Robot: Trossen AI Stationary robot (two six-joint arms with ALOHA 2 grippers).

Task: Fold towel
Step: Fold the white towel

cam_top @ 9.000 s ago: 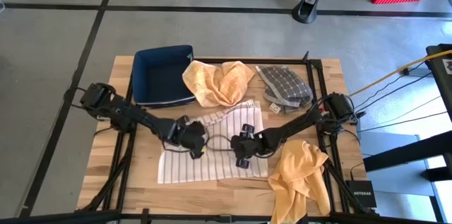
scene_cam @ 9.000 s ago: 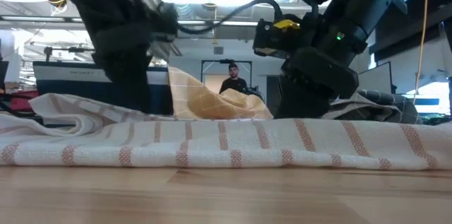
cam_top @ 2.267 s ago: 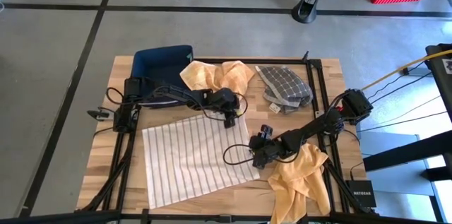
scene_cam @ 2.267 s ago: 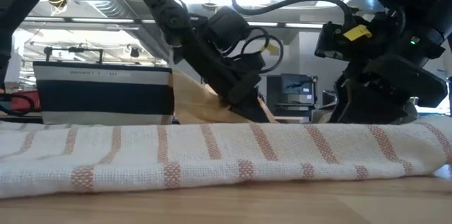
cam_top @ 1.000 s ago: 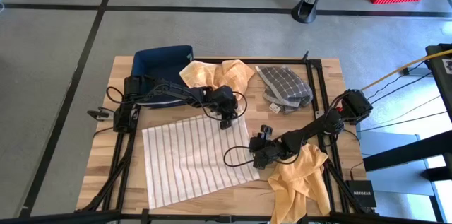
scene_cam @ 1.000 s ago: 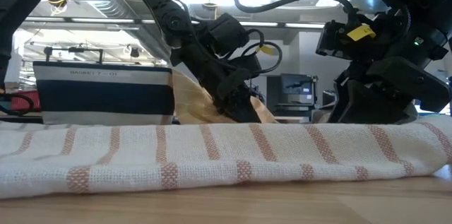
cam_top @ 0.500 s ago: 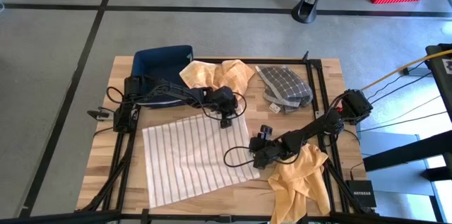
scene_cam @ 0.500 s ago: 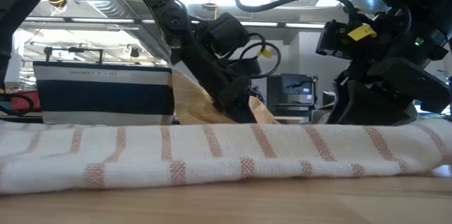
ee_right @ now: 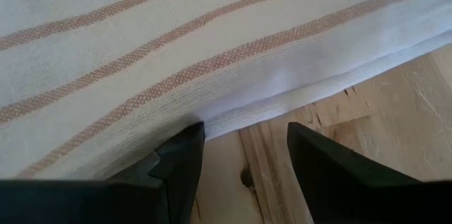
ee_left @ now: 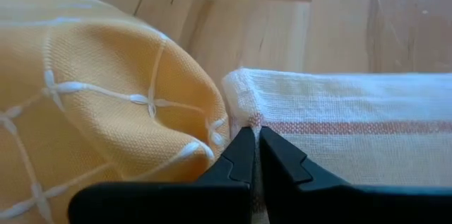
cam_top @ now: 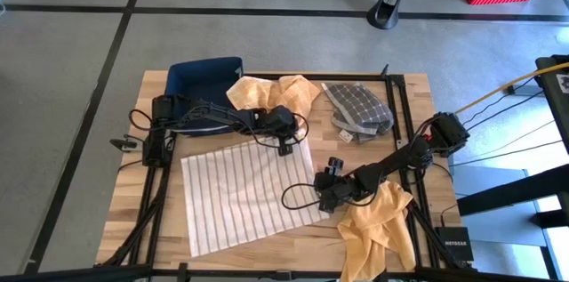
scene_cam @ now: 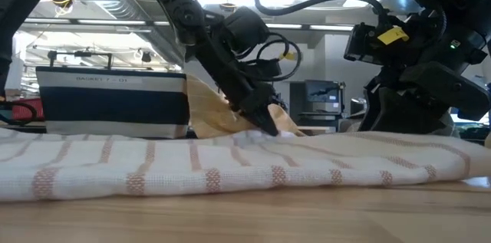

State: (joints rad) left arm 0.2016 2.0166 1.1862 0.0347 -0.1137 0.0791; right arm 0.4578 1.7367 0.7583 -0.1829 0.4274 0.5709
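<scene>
The striped towel [cam_top: 245, 195] lies spread flat across the middle of the wooden table [cam_top: 418, 86], its near edge running across the front of the low view [scene_cam: 230, 170]. My right gripper [cam_top: 325, 195] sits low at the towel's right-hand edge with its two fingers [ee_right: 176, 160] standing apart, one on the cloth's hem and the other over bare wood, gripping nothing (the hem runs just ahead of them in the right wrist view). Just beside that arm, near the table's front right, a yellow cloth [cam_top: 378, 224] droops over the edge. Farther back, my left gripper [cam_top: 283, 148] is clenched on the towel's far right corner; the left wrist view shows the fingertips [ee_left: 256, 155] pinched together on the hem by a red stripe [ee_left: 339, 126], with a second yellow cloth [cam_top: 271, 100] touching that corner. Behind it sits a dark blue bin [cam_top: 204, 91], and to its right a grey checked cloth [cam_top: 358, 111] lies bunched near the back edge.
</scene>
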